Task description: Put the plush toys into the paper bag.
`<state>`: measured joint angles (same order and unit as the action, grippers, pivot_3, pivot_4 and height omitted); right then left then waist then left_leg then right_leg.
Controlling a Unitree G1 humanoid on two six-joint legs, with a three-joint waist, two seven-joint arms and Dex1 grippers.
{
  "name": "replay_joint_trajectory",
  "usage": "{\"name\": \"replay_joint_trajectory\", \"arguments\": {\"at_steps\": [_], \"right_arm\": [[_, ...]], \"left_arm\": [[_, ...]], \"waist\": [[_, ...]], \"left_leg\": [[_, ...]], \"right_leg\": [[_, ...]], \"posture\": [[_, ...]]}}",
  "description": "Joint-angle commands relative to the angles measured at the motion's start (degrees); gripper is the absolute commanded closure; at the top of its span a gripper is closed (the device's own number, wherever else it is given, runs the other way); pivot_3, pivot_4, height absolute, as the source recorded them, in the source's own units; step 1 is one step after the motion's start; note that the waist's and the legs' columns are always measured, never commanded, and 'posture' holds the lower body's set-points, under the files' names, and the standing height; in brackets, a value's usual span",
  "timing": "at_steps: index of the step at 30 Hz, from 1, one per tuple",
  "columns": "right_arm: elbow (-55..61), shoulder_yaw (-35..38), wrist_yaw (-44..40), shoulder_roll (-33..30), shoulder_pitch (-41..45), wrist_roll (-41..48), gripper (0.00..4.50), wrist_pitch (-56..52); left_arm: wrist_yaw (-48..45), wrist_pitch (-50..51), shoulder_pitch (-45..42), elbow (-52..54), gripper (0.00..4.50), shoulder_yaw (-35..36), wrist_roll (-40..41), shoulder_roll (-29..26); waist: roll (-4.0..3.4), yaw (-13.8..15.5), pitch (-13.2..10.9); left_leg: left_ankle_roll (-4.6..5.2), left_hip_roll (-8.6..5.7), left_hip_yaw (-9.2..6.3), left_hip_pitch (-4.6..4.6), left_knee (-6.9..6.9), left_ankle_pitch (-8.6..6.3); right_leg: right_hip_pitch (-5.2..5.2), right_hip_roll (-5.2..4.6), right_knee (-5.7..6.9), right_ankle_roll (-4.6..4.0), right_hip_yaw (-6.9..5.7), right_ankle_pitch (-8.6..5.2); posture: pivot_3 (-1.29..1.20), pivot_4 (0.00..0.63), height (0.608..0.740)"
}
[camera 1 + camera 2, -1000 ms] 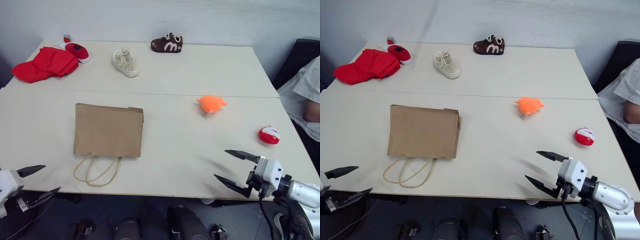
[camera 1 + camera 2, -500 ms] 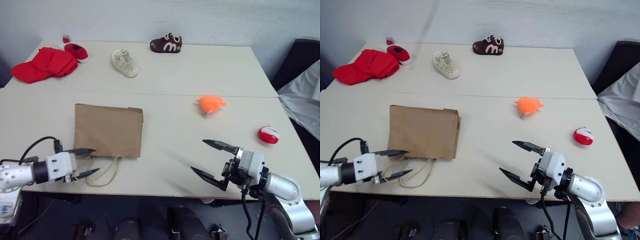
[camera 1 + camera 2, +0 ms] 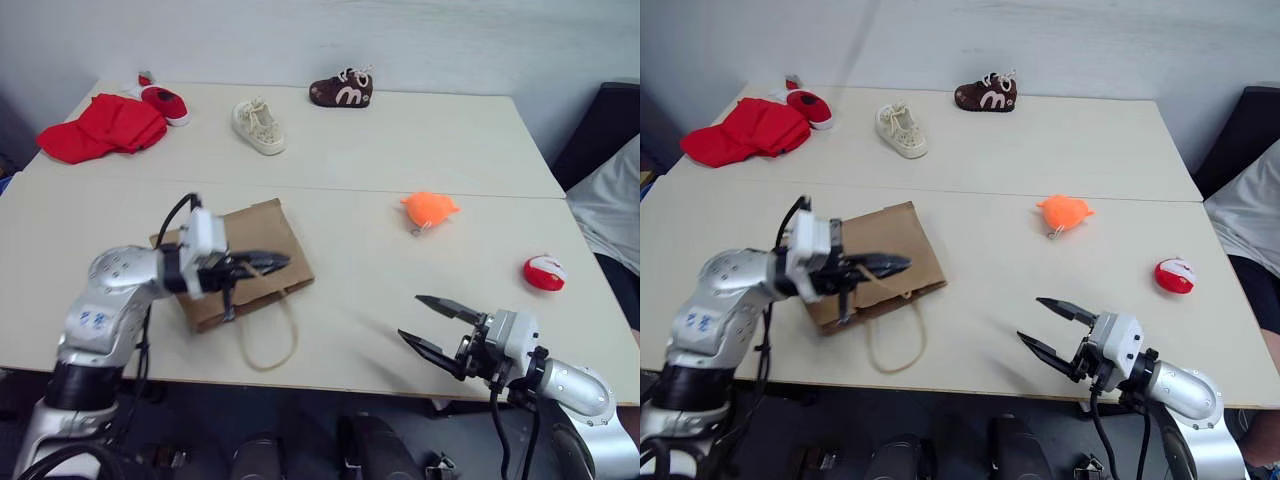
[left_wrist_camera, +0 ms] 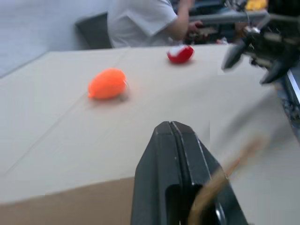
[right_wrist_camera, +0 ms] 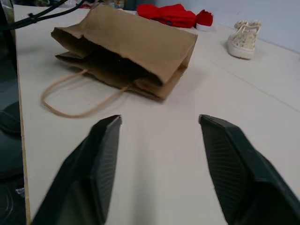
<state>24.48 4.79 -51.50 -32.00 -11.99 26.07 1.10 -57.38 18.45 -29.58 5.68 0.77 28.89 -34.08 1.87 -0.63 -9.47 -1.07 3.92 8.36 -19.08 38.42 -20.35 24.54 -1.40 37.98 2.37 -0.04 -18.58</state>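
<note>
The left gripper (image 3: 272, 263) covered part of the paper bag (image 3: 265, 225) and its upper handle. At three o'clock, a person's sleeve (image 3: 612, 205) was cut off by the edge. A tan handle (image 4: 225, 171) blurred beside the fingers.

Head stereo above, wrists table-level

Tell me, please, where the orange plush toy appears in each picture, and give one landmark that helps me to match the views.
Left eye view: orange plush toy, right of centre on the table, beyond the paper bag.
Right eye view: same place.
Left wrist view: upper left, with the red plush toy beyond it.
Right wrist view: not in it.
Shared landmark: the paper bag, in both eye views and the right wrist view.
</note>
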Motion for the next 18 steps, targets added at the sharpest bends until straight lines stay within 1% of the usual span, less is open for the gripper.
{"name": "replay_joint_trajectory", "arguments": {"at_steps": [1, 5, 7, 9, 13, 18], "right_arm": [[2.01, -4.02, 2.05, 0.7, 4.12, -0.74, 3.11, -4.09], [-2.79, -10.78, 6.52, 5.45, 13.67, -6.87, 4.48, -5.98], [-6.87, -13.71, 8.66, 8.76, 19.14, -10.09, 4.48, -6.14], [-10.18, -15.5, 9.69, 10.87, 22.75, -12.11, 4.48, -6.17], [-20.7, -19.1, 10.89, 16.27, 32.29, -16.02, 4.48, -5.05], [-33.63, -22.2, 9.54, 21.96, 40.9, -19.03, 4.48, -0.84]], "left_arm": [[4.14, 3.96, -5.1, -1.69, 4.5, 0.38, 1.86, 3.75], [5.82, 10.47, -8.21, -0.96, 4.5, 1.22, 5.34, 6.82], [4.31, 12.53, -7.92, 0.48, 4.5, 1.04, 6.78, 6.66], [3.7, 14.08, -7.61, 1.35, 4.5, 0.97, 7.61, 6.31], [4.77, 15.84, -7.86, 1.79, 4.5, 2.22, 9.28, 7.19], [6.63, 19.27, -9.67, 1.6, 4.5, 4.22, 12.87, 8.8]], "waist": [[0.0, -0.32, 0.0], [-0.01, -1.1, 0.0], [-0.03, -1.22, -0.01], [-0.06, -1.16, -0.02], [-0.07, -1.14, -0.03], [-0.07, -1.14, -0.03]], "left_leg": [[-0.01, 0.01, 0.0, -0.03, 0.02, 0.01], [-0.05, 0.05, -0.02, -0.05, 0.04, 0.03], [-0.08, 0.07, 0.0, -0.06, 0.06, 0.04], [-0.12, 0.1, 0.01, -0.06, 0.07, 0.06], [-0.12, 0.1, 0.01, -0.15, 0.18, 0.06], [-0.09, 0.09, -0.02, -0.19, 0.32, 0.04]], "right_leg": [[0.02, 0.01, 0.0, 0.0, 0.0, 0.0], [0.05, 0.02, 0.02, 0.0, 0.0, 0.0], [0.09, 0.05, 0.07, -0.02, 0.01, -0.01], [0.13, 0.06, 0.11, -0.06, 0.01, -0.03], [0.17, 0.03, 0.1, -0.06, 0.0, -0.04], [0.16, -0.01, 0.2, -0.05, -0.04, -0.03]], "posture": [[0.0, 0.15, 0.74], [0.0, 0.15, 0.74], [0.0, 0.15, 0.74], [0.0, 0.15, 0.74], [0.0, 0.15, 0.74], [0.0, 0.15, 0.74]]}}
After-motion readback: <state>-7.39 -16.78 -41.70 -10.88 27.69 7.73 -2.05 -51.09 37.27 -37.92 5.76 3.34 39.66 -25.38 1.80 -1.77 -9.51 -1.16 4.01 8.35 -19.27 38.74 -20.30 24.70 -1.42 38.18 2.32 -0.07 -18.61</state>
